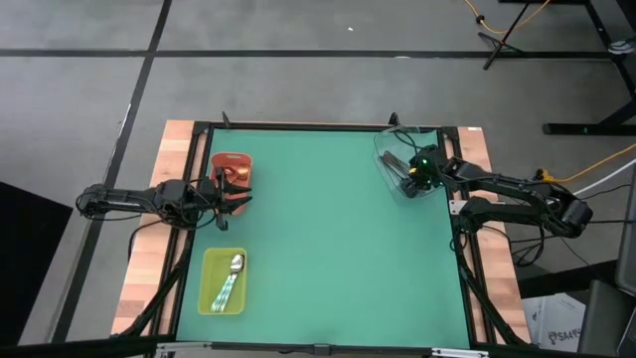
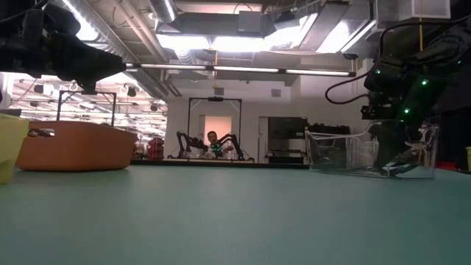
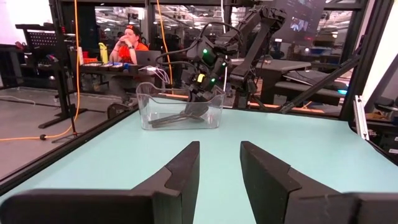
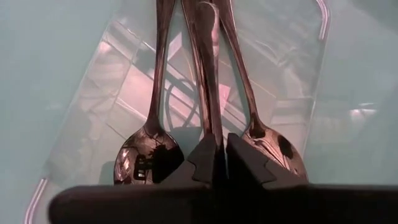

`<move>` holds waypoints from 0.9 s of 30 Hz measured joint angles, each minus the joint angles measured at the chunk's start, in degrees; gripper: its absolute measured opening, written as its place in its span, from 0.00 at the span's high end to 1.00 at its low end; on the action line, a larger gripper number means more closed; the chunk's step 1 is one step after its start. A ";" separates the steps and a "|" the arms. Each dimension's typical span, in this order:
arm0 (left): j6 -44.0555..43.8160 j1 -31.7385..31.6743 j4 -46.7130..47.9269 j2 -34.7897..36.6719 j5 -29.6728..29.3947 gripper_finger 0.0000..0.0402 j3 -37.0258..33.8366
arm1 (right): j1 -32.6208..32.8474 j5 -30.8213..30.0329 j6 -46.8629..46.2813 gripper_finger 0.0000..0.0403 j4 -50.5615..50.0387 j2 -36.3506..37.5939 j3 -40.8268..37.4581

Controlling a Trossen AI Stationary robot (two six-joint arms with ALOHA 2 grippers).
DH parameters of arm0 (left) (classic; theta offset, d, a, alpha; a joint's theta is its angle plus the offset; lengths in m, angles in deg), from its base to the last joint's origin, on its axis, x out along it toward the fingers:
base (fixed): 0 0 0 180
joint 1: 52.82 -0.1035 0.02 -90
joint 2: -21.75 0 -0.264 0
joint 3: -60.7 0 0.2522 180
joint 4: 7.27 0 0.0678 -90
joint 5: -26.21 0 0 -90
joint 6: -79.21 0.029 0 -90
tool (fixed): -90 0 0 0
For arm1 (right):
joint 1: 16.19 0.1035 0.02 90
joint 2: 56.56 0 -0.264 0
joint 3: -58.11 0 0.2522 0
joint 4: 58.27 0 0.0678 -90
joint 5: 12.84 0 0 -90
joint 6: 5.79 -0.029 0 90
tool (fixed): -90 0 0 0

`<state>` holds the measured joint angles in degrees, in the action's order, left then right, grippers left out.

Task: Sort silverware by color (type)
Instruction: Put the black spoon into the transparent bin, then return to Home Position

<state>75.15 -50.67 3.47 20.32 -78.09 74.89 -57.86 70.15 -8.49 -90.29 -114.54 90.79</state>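
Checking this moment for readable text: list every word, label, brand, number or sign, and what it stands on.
"SAMS...", partly cut off: on a white box on the floor at the table's right, high view.
Screen in the room behind, left wrist view: markings too blurred to read.
Trays, spoons, grippers and table: no text visible.

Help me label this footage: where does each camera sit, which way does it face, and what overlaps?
High view: overhead, straight down on green table; both arms show.
Low view: table height, facing the room; right tool in clear tray.
Left wrist view: looks across the table past left tool, open.
Right wrist view: looks down into the tray past right tool onto dark spoons.
Shared: high and left wrist views both show the clear tray.
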 joint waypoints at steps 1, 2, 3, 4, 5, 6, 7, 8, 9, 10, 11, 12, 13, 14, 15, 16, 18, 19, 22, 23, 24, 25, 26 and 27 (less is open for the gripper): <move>0.00 0.00 0.00 0.00 0.00 0.73 0.00 | 0.00 0.00 0.00 0.92 0.00 0.00 0.00; 0.00 0.00 0.00 0.00 0.00 0.73 0.00 | 0.00 0.00 0.00 0.90 0.00 0.00 0.00; 0.00 0.00 0.00 0.00 0.00 0.73 0.00 | 0.01 0.00 0.00 0.89 0.00 0.00 0.00; 0.00 0.00 0.00 0.00 0.00 0.73 0.00 | 0.02 0.00 0.00 0.87 -0.01 0.00 0.00; 0.00 0.00 0.00 0.00 0.00 0.73 0.00 | 0.01 0.00 0.00 0.86 0.00 0.00 0.00; 0.00 0.00 0.00 0.00 0.00 0.73 0.00 | 0.01 -0.02 0.00 0.85 0.00 0.00 0.00; 0.00 0.00 0.00 0.00 0.00 0.73 0.00 | 0.00 -0.01 0.00 0.84 0.00 0.00 0.00; 0.00 0.00 0.00 0.00 0.00 0.73 0.00 | 0.02 0.00 0.00 0.83 -0.02 0.00 0.00; 0.00 0.00 0.00 0.00 0.00 0.73 0.00 | 0.00 0.00 0.00 0.82 0.00 0.00 0.00; 0.00 0.00 0.00 0.00 0.00 0.73 0.00 | 0.00 -0.02 0.00 0.82 0.00 0.00 0.02; 0.00 0.00 0.00 0.00 0.00 0.73 0.00 | 0.00 -0.02 0.00 0.81 0.00 0.00 0.02; 0.00 0.00 0.00 0.00 0.00 0.73 0.00 | 0.02 0.00 0.00 0.81 0.00 0.00 0.02; 0.00 0.00 0.00 0.00 0.00 0.73 0.00 | 0.02 0.00 0.00 0.81 -0.01 0.00 0.02; 0.00 0.00 0.00 0.00 0.00 0.73 0.00 | 0.00 -0.02 0.00 0.81 -0.02 0.00 0.02; 0.00 0.00 0.00 0.00 0.00 0.73 0.00 | 0.00 -0.02 0.00 0.81 -0.02 0.00 0.02; 0.00 0.00 0.00 0.00 -0.01 0.73 0.00 | 0.01 -0.02 0.02 0.81 -0.02 0.00 0.02; 0.00 0.00 0.00 0.00 0.00 0.73 0.00 | 0.00 -0.02 0.02 0.81 -0.02 0.00 0.02; 0.00 0.00 0.00 0.00 0.00 0.73 0.00 | 0.00 -0.01 0.00 0.81 -0.02 0.00 0.02; 0.00 0.00 0.00 0.00 0.00 0.73 0.00 | 0.00 0.00 0.01 0.81 -0.02 0.00 0.02; 0.00 0.00 0.00 0.00 0.00 0.73 0.00 | 0.00 0.00 0.01 0.81 -0.02 0.00 0.02; 0.00 0.00 0.00 0.00 0.00 0.73 0.00 | 0.02 0.00 0.00 0.81 -0.02 0.00 0.02; 0.00 0.01 0.00 0.00 0.00 0.73 0.00 | 0.02 0.07 0.00 0.82 0.00 0.02 0.02; 0.00 0.00 0.00 0.00 0.00 0.73 0.00 | 0.02 0.15 0.01 0.83 0.00 0.02 0.02; 0.00 0.00 0.00 0.00 0.00 0.73 0.00 | 0.02 0.30 0.00 0.84 0.00 0.02 0.02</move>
<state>75.15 -50.67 3.47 20.32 -78.09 74.89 -57.84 70.45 -8.48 -90.29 -114.52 90.81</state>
